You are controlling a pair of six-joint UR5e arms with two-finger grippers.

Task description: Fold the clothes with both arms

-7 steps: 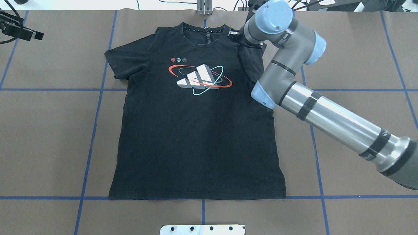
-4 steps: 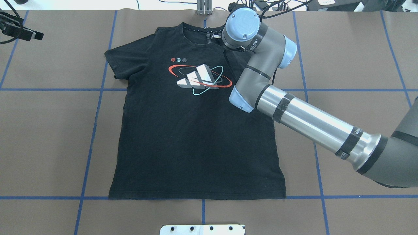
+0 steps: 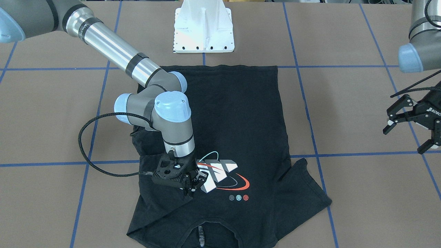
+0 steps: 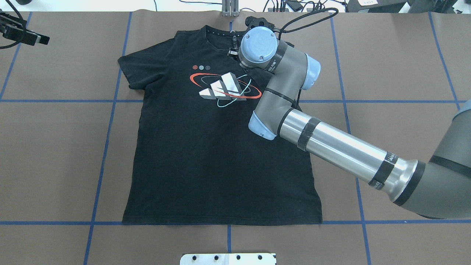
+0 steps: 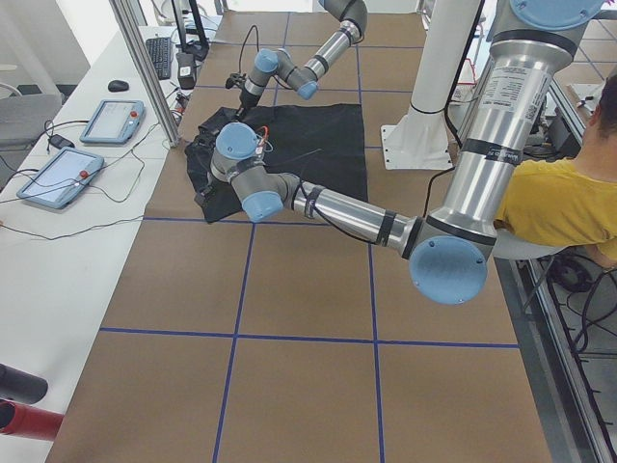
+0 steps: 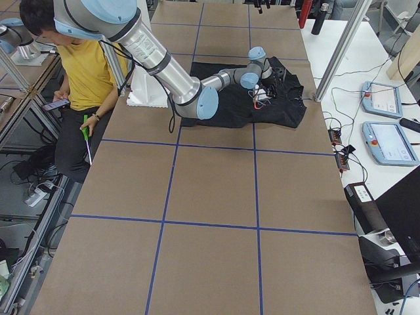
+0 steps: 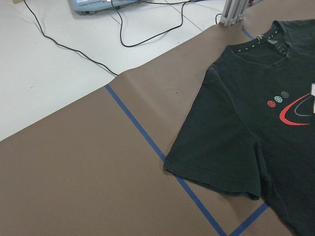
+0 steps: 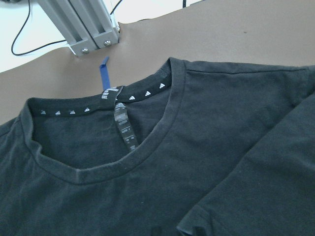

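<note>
Right gripper (image 3: 191, 190) pinches T-shirt (image 3: 241, 113) beside 3-bar graphic (image 3: 217, 171).

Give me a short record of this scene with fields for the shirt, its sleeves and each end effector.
shirt: black T-shirt flat on brown table, graphic up
robot-right sleeve: appears folded inward onto the chest
robot-left sleeve: spread flat
right end effector: low over the chest beside the graphic; grip unclear
left end effector: open, off the shirt
hem: unfolded
</note>
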